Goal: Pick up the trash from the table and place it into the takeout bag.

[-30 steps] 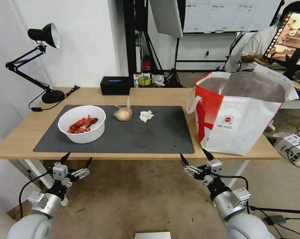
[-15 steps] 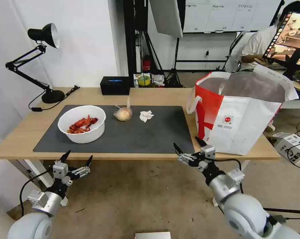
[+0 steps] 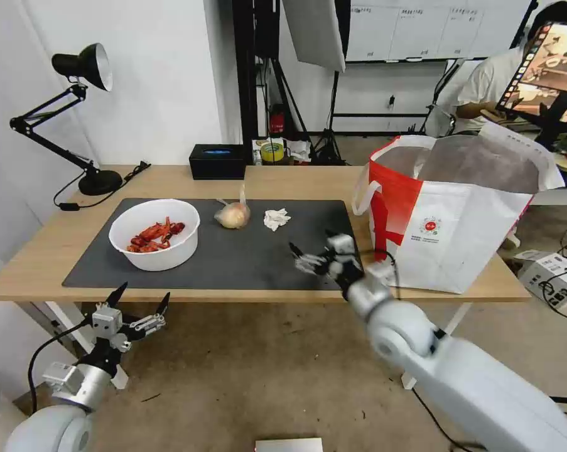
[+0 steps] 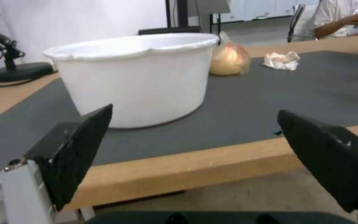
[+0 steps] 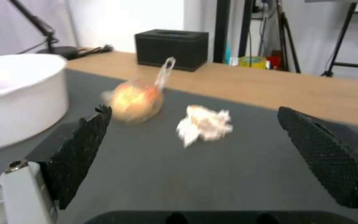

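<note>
The right gripper (image 3: 313,251) is held over the near right part of the dark mat (image 3: 258,263), its 2 fingers spread apart with nothing between them. Just beyond it, slightly toward the robot's left, lies the crumpled tissue (image 3: 275,219); in the right wrist view the tissue (image 5: 204,124) is framed between the 2 spread fingers (image 5: 79,152), resting on the mat and apart from both. The knotted bag (image 3: 233,215) with its yellowish lump is placed just beside the tissue, on the side farther from the right gripper. The bowl (image 3: 155,234) with red shells stands farther left again on the mat, well apart from the right gripper. The takeout bag (image 3: 449,213) stands upright with its mouth open at the right end of the table (image 3: 38,254), close to the right of the right gripper.

The left gripper (image 3: 137,302) is held slightly above and in front of the table's near edge, fingers spread and empty. In the left wrist view the bowl (image 4: 137,77) is seen straight ahead of it, beyond the edge.

A black box (image 3: 218,161) and a desk lamp (image 3: 76,119) stand at the far side of the table.
</note>
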Tool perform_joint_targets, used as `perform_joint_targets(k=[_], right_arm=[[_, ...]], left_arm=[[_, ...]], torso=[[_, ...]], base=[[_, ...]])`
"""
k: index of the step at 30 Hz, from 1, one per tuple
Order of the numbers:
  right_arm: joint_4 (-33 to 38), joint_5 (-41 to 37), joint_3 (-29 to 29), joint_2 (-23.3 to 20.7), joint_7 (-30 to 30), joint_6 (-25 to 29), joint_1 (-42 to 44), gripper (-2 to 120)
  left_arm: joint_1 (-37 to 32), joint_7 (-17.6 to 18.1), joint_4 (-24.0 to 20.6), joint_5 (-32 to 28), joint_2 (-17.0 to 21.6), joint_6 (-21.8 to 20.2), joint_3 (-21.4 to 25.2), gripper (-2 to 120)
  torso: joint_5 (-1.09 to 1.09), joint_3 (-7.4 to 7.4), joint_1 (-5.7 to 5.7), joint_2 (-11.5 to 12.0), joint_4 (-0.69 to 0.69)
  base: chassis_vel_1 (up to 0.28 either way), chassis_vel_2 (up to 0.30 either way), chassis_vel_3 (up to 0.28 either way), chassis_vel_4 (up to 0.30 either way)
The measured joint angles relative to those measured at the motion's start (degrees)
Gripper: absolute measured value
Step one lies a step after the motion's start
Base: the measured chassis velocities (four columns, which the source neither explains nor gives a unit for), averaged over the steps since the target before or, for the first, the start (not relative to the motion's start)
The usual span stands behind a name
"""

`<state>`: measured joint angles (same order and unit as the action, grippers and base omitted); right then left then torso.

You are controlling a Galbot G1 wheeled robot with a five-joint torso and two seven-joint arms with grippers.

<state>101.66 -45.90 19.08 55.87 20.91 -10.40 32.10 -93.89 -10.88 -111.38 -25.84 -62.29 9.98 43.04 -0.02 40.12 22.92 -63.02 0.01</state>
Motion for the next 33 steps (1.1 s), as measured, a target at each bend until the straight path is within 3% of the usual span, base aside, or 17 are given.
perform_joint_targets(k=[7, 16, 27, 33], right_arm=[[-14.3, -4.0, 5.1, 9.7, 4.3, -3.5, -10.9, 100], [-29.8, -5.3, 5.9, 19.7, 6.7, -6.1, -17.0, 100], [-43.9, -4.3, 5.4, 27.5, 4.9, -8.1, -21.2, 100], [-48.2, -3.2, 4.0, 29.9, 3.4, -8.1, -21.4, 100]], left_arm=[[-0.9, 0.0, -0.1, 0.2, -0.9, 0.4, 0.8, 100], [-1.3, -0.2, 0.2, 0.4, -1.3, 1.1, 1.0, 100], [-1.0, -0.3, 0.3, 0.5, -1.4, 1.5, 0.8, 100], [-0.9, -0.3, 0.3, 0.5, -1.2, 1.7, 0.8, 100]], torso=[[0.01, 0.0, 0.0, 0.0, 0.01], [0.0, 0.0, 0.01, 0.0, 0.0], [0.01, -0.01, 0.0, 0.0, 0.0], [0.01, -0.01, 0.0, 0.0, -0.01]], base=[[0.0, 0.0, 0.0, 0.0], [0.0, 0.0, 0.0, 0.0], [0.0, 0.0, 0.0, 0.0], [0.0, 0.0, 0.0, 0.0]])
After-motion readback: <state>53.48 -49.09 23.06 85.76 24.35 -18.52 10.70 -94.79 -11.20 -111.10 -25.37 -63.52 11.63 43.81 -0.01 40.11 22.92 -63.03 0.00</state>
